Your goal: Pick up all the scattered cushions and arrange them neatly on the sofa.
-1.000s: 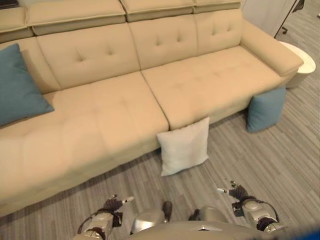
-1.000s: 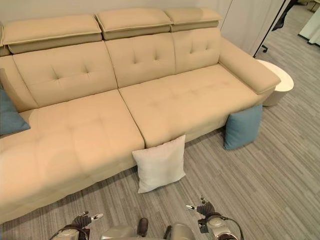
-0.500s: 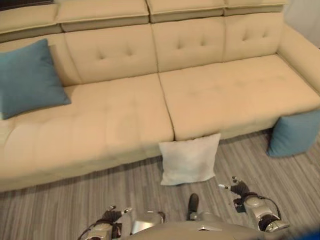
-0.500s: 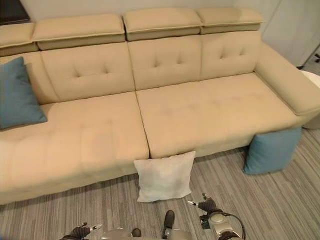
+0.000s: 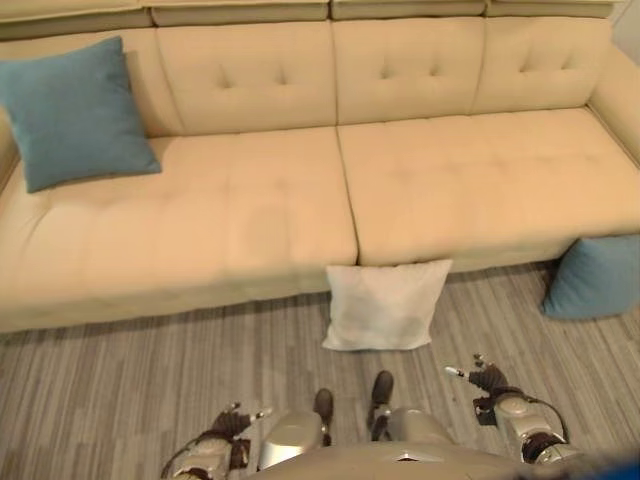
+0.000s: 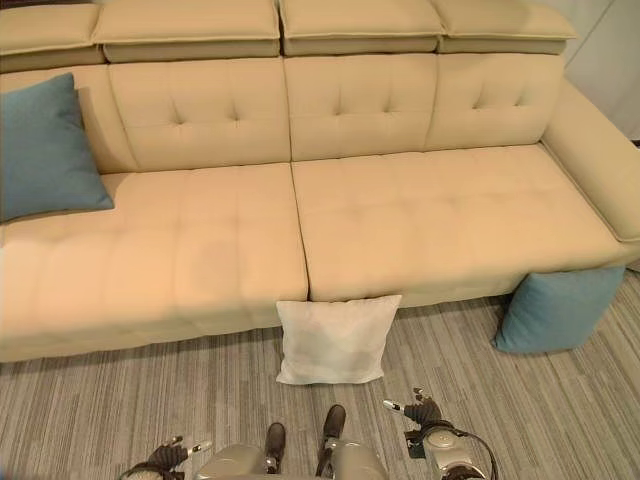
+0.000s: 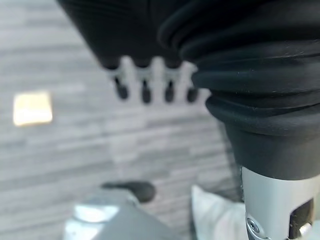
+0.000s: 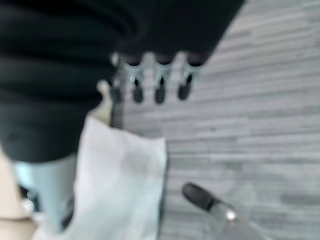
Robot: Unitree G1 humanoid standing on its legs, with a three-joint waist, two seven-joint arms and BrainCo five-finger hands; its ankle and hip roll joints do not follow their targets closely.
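Note:
A white cushion [image 5: 385,305] leans against the front of the beige sofa [image 5: 250,215] on the floor, at the middle seam. A blue cushion [image 5: 598,277] stands on the floor by the sofa's right end. Another blue cushion [image 5: 75,110] rests upright on the sofa's left seat against the backrest. My left hand [image 5: 228,428] hangs low at the lower left, fingers straight and empty. My right hand [image 5: 484,381] hangs at the lower right, a short way in front of the white cushion [image 8: 125,185], fingers relaxed and holding nothing.
Grey striped wood floor [image 5: 120,390] runs along the sofa's front. The sofa's right armrest [image 6: 595,160] rises above the blue floor cushion. Both wide seats between the left blue cushion and the armrest are bare.
The camera has swung left and tipped down, so the sofa now lies square across the view. Both hands stay low at my sides, empty.

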